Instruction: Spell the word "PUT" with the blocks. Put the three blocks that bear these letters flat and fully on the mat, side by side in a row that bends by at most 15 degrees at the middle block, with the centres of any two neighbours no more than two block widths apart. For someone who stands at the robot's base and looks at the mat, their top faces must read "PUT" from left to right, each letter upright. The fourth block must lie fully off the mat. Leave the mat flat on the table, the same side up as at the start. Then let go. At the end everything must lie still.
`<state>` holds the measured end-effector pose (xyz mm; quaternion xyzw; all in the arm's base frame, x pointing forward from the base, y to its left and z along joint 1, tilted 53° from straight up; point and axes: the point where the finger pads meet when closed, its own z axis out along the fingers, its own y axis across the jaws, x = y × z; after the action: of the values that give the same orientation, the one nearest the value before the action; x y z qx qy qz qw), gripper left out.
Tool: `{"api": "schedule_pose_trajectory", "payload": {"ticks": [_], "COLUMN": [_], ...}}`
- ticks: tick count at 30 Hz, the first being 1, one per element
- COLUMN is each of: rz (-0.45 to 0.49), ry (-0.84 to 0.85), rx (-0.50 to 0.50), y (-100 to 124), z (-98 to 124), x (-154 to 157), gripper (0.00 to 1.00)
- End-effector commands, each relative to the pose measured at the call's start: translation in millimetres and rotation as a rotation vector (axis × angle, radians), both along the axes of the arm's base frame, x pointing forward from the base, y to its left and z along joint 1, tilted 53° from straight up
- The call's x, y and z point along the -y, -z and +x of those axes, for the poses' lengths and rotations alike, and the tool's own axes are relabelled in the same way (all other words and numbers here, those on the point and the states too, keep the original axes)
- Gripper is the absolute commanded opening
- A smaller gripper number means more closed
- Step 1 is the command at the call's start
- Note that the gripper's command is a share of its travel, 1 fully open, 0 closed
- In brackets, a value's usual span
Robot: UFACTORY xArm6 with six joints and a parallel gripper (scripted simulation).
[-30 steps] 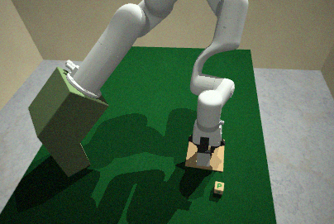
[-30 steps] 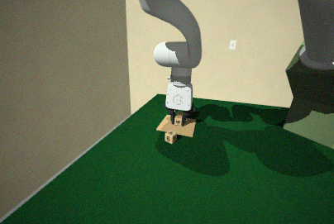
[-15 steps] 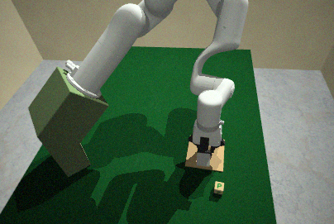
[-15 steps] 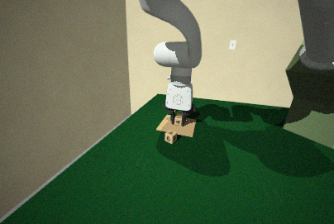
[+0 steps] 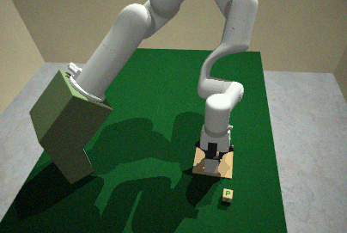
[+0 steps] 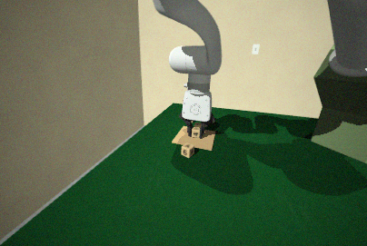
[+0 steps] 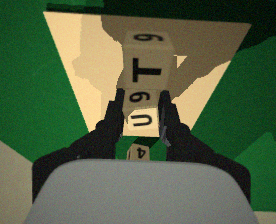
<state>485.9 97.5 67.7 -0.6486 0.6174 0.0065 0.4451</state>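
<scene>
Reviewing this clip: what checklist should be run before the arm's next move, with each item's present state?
1. Gripper grips the U block: ok.
2. U block next to the T block, letters turned the same way: not ok, they face different ways.
3. U block resting flat on the mat: cannot tell.
4. P block on the mat: not ok, it lies off it.
5. Fourth block off the mat: ok.

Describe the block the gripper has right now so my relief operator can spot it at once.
Find the tan mat on the green table, under the arm's gripper. The block sits between its black fingers, beside the T block. Its top shows a black U.
</scene>
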Motion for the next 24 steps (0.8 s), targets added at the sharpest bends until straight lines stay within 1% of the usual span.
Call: {"api": "schedule_pose_trajectory", "payload": {"ticks": [1,2,3,17,24], "rz": [0.0,0.0,0.0,0.0,0.0], "ry": [0.001,0.001,0.001,0.001,0.001], "rx": [0.001,0.001,0.001,0.001,0.001], "y": [-0.5,-0.5,-0.5,-1.6,-15.3], "z": [0.3,0.3,0.3,-0.7,-13.0], "x": [0.6,0.6,0.6,1.6,14.9], "gripper": [0.43,0.43,0.47,0.47,0.47]}}
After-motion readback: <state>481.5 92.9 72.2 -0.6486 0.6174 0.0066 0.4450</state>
